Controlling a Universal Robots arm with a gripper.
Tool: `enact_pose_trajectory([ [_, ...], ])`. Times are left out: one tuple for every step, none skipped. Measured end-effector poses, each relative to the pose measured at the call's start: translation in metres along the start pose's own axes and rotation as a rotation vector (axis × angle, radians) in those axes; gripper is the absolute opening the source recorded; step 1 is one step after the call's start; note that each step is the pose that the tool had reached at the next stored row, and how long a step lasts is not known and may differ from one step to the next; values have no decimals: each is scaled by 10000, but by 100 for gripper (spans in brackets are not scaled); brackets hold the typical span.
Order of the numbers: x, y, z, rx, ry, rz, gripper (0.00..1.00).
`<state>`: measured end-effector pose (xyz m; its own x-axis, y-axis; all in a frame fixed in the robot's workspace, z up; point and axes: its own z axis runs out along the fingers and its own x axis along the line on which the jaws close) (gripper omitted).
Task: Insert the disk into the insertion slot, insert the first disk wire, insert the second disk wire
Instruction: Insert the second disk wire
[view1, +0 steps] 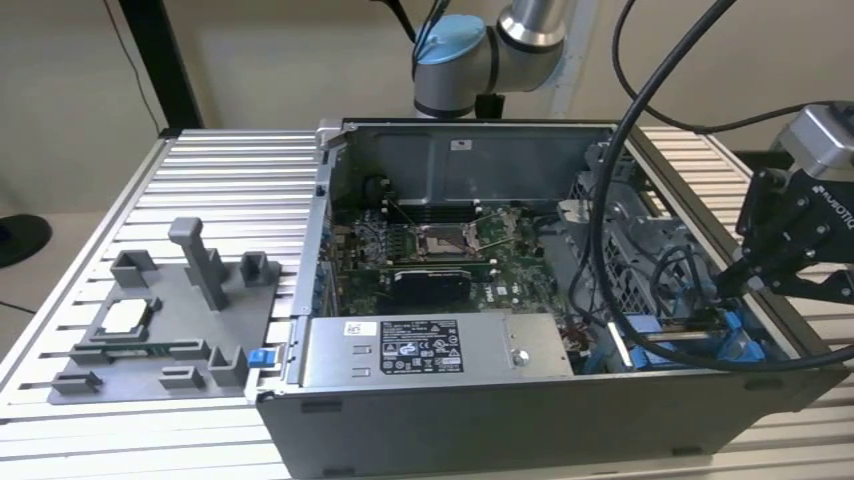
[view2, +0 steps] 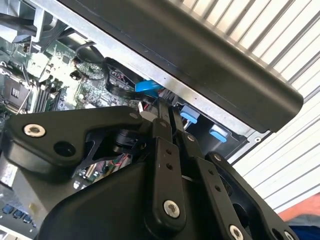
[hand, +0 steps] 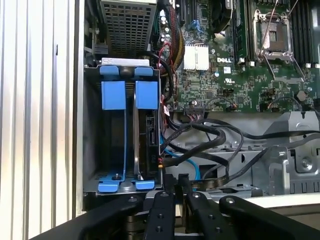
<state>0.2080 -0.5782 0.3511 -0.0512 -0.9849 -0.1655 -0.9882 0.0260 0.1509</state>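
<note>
The end effector (view1: 731, 290), fingers pinched nearly shut on what seems a wire, hovers beside the disk (hand: 148, 125) already seated in its bay, so the wire-insertion step is underway and calls for careful alignment with the disk's connector.

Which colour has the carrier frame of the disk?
Bright blue, clearest in the first wrist view: disk carrier frame.

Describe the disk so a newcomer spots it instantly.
Find the open computer case on the ribbed table; in its corner by the gripper sits a metal drive cage with two blue carriers side by side. The disk is the dark slab standing on edge in the carrier nearer the motherboard; the neighbouring carrier looks like a bare blue frame.
</note>
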Motion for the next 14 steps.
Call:
enact_pose_trajectory([
  [-2,2,-13,0,1,0,0],
  [-5,4,-26,0,1,0,0],
  [-7,7,-41,0,0,0,0],
  [-10,12,-59,1,-1,2,0],
  [-13,19,-81,0,0,2,0],
  [-17,27,-103,1,-1,1,0],
  [-23,37,-128,1,0,0,0],
  [-28,49,-153,3,1,0,0],
  [-34,60,-178,4,-1,-1,0],
  [-40,74,-204,7,0,-1,0],
  [-46,87,-229,9,-1,-1,0],
  [-52,102,-252,12,0,0,0],
  [-57,118,-273,15,0,-1,0],
  [-61,136,-290,19,1,-1,0],
])
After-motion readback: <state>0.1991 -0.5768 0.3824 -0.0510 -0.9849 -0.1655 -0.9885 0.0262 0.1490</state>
